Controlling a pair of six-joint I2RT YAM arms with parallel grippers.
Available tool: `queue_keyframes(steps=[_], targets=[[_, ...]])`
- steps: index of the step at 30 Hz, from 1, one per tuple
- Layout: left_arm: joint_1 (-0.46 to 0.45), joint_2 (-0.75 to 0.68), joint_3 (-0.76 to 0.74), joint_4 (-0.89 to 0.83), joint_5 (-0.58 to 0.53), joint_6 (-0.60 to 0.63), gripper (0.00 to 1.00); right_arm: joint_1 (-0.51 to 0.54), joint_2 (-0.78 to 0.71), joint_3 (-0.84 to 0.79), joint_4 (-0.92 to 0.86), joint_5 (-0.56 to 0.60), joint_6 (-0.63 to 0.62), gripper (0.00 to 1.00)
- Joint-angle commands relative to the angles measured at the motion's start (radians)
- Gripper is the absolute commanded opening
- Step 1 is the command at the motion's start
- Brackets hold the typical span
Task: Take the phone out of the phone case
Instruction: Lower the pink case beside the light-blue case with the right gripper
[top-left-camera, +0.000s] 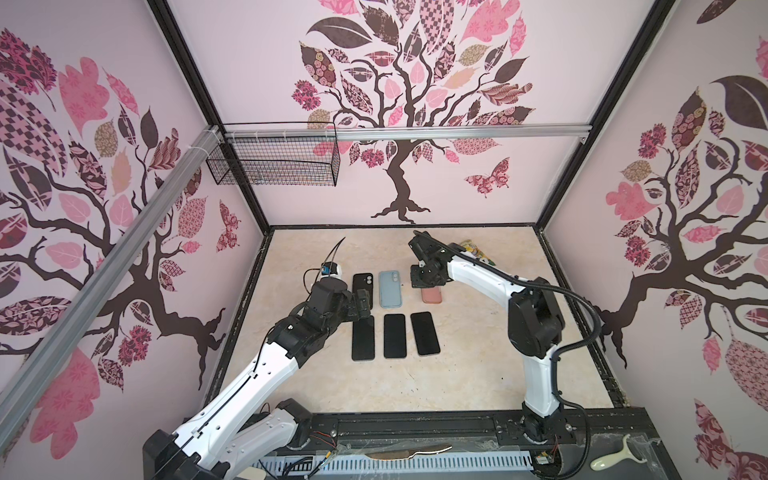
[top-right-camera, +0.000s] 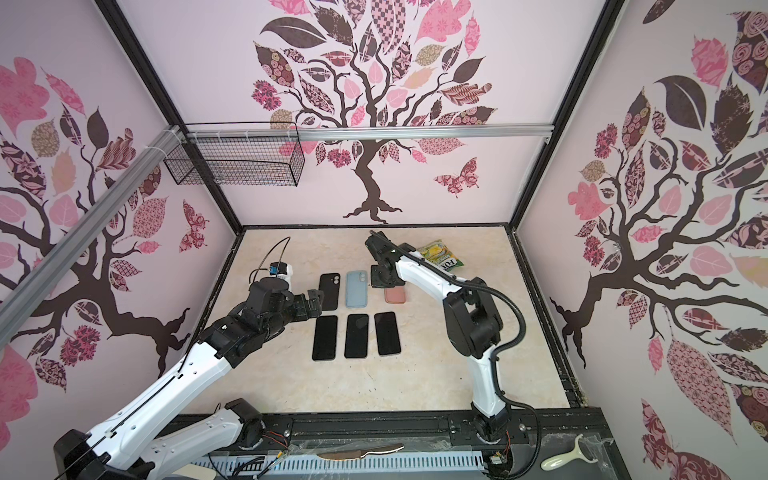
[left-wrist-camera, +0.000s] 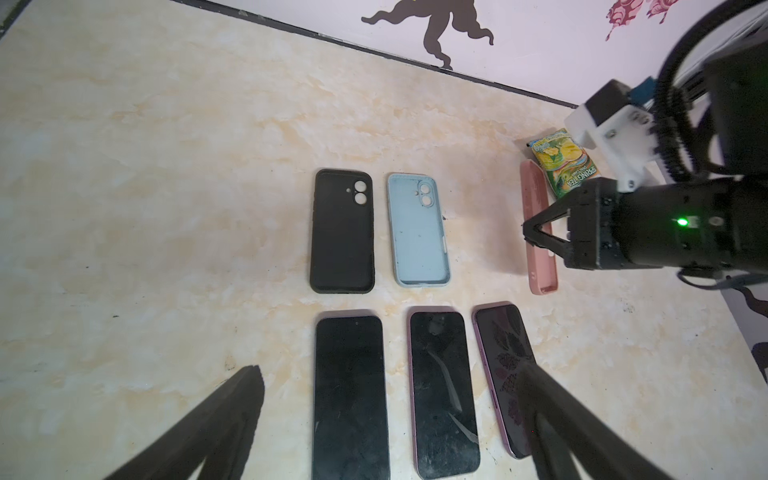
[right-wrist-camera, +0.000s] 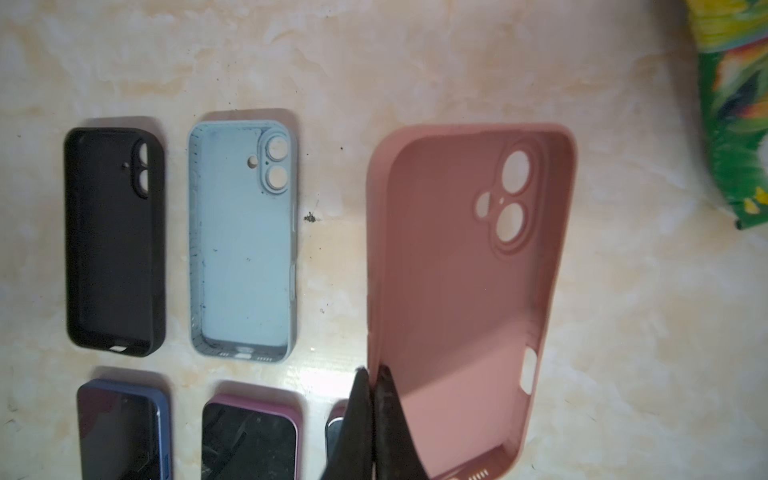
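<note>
Right jaws: closed on one long wall of the pink case; the case is held tilted, its empty hollow side turned to the right wrist view. Whether it touches the table cannot be told.
Left jaws: spread wide, nothing held, over the gap between the black case and the left phone.
Phones: left phone, middle phone and right phone are laid screen-up in a row on the table, uncased.
Cases: black case and blue case are laid hollow side up, side by side, behind the phones.
Packet: a tea packet is seen behind the right arm.
</note>
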Motion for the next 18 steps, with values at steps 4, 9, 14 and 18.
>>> queue_keyframes(steps=[4, 9, 14, 18], targets=[[0.007, -0.045, -0.039, -0.04, -0.029, 0.022, 0.98, 0.013, 0.19, 0.216, -0.159, 0.009, -0.031, 0.0], [0.006, -0.049, -0.049, -0.04, -0.006, 0.02, 0.98, 0.013, 0.302, 0.362, -0.215, -0.015, -0.034, 0.0], [0.007, -0.062, -0.064, -0.03, 0.006, 0.011, 0.98, 0.017, 0.362, 0.436, -0.227, -0.035, -0.028, 0.0], [0.008, -0.062, -0.064, -0.038, 0.003, 0.008, 0.98, 0.017, 0.426, 0.485, -0.247, -0.044, -0.023, 0.03]])
